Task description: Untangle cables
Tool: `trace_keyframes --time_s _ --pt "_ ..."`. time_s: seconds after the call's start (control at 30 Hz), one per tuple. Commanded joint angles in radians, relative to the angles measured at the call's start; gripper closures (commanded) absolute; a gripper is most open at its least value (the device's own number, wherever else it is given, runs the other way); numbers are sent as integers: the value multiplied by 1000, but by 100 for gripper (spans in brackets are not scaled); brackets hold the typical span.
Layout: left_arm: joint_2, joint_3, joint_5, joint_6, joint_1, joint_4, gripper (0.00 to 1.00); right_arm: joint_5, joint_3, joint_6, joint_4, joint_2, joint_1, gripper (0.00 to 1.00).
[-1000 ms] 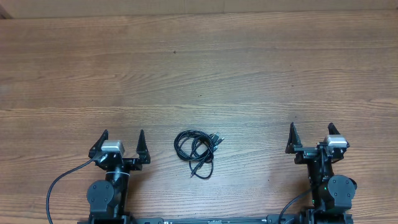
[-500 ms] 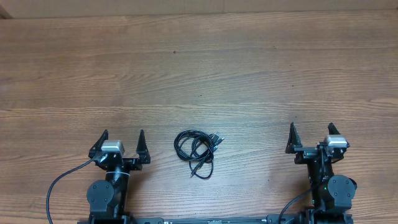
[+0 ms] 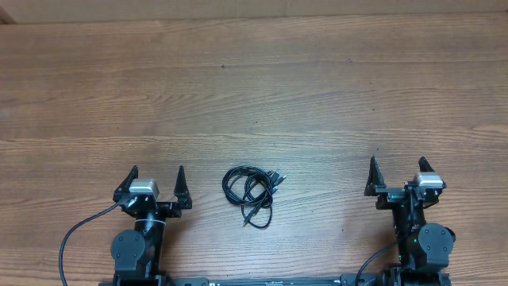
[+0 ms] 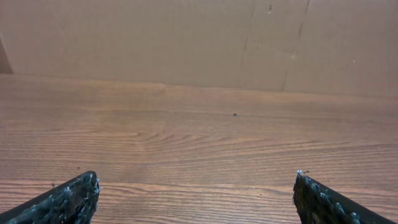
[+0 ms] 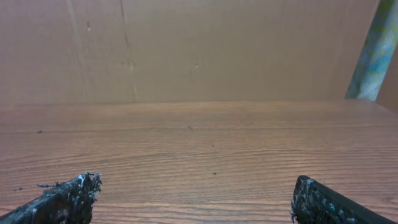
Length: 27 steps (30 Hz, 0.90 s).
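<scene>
Black cables lay as one small looped bundle near the front edge of the tabletop, between the two arms and nearer the left one. The left pincer and the right pincer each stood with jaws fully apart, empty and clear of the bundle. Neither wrist view showed the cables. Probable fault: the loops overlapped closely, so a grasp taken on the whole bundle instead of a single strand or plug end would likely tighten the tangle when pulled. The thin cords lay flat on the wood; a shallow approach could slip off or drag the bundle sideways.
</scene>
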Motion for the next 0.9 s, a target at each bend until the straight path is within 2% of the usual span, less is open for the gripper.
trace_keyframes --time_s 0.0,0.87 --pt "-9 -3 -6 27 -6 -3 0 10 -5 4 5 -4 -7 0" --pt "-9 -3 5 26 -6 -2 1 10 -5 4 5 -4 -7 0"
